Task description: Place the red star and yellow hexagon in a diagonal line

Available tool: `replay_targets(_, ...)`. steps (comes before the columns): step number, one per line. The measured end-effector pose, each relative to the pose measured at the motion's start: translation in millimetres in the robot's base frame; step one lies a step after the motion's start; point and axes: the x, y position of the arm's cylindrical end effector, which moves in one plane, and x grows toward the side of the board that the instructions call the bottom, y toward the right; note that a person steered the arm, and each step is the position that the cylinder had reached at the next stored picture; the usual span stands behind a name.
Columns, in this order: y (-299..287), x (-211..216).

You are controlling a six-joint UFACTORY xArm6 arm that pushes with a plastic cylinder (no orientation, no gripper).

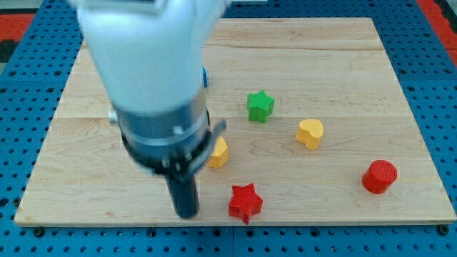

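Note:
The red star (pixel 245 202) lies near the board's bottom edge, just right of centre. The yellow hexagon (pixel 219 152) sits above it and slightly to the left, partly hidden behind the arm. My tip (pixel 186 213) is the lower end of the dark rod, down at the board's bottom edge, to the left of the red star and below-left of the yellow hexagon. It touches neither block.
A green star (pixel 260 106) sits above centre. A yellow heart-shaped block (pixel 310 133) is to its lower right. A red cylinder (pixel 378 176) stands at the right. A blue block (pixel 205 76) peeks out behind the arm. The wooden board (pixel 343 57) lies on a blue pegboard.

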Motion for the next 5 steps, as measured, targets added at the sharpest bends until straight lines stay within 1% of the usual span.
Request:
replay_targets(1,22,1)
replay_targets(3,172,-18)
replay_targets(4,199,-28)
replay_targets(5,192,-45)
